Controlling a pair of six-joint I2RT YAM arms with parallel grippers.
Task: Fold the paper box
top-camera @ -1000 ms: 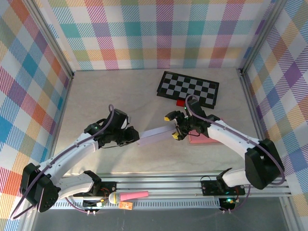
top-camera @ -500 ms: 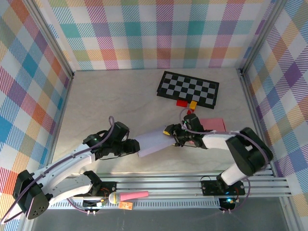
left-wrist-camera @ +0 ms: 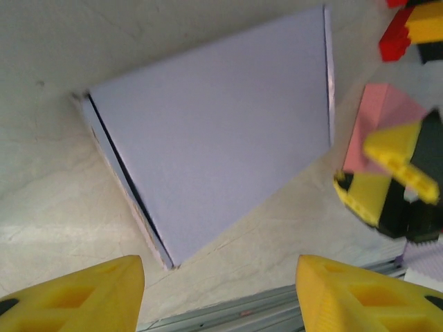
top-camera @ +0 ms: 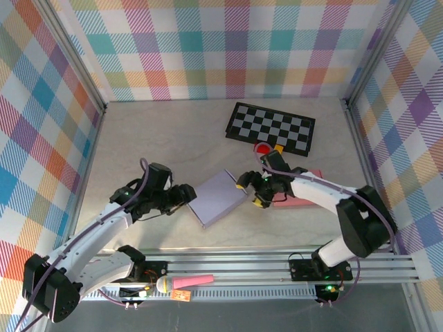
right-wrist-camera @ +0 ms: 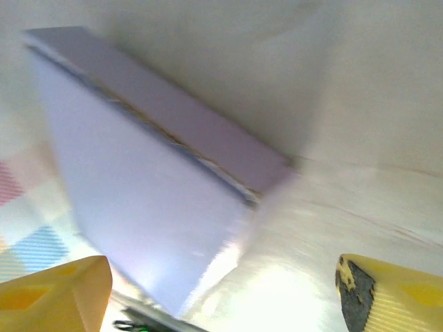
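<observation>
Black and white left arm (top-camera: 104,225): reaches from the near-left base toward the middle of the table.
Left gripper (top-camera: 187,196): just beside the box's left edge, pointed at it.
Left fingers (left-wrist-camera: 76,297): yellow, spread wide, nothing between them. Bare tabletop lies between the tips and the box's near corner in the left wrist view.
Table (top-camera: 152,138): beige, marbled surface.
Paper box (top-camera: 219,198): lavender, lying flat on the table at centre, broad face up and turned diagonal to the table edges. It sits between the two grippers. A dark seam runs along its left edge in the left wrist view, and one shallow side wall shows in the right wrist view.
Right gripper (top-camera: 249,194): at the box's right corner, very near it; cannot tell if it touches.
Right fingers (right-wrist-camera: 55,294): yellow, wide apart, holding nothing. The box is ahead of them, not between them.
Red block (top-camera: 261,147): at the near edge of the checkerboard, touching the yellow one.
Yellow block (top-camera: 278,148): just right of the red block.
Checkerboard (top-camera: 271,128): black and white, flat, behind the right gripper.
Pink box (top-camera: 287,201): flat on the table under the right arm, right of the box and apart from it.
Right arm (top-camera: 346,207): comes in from the near-right base.
</observation>
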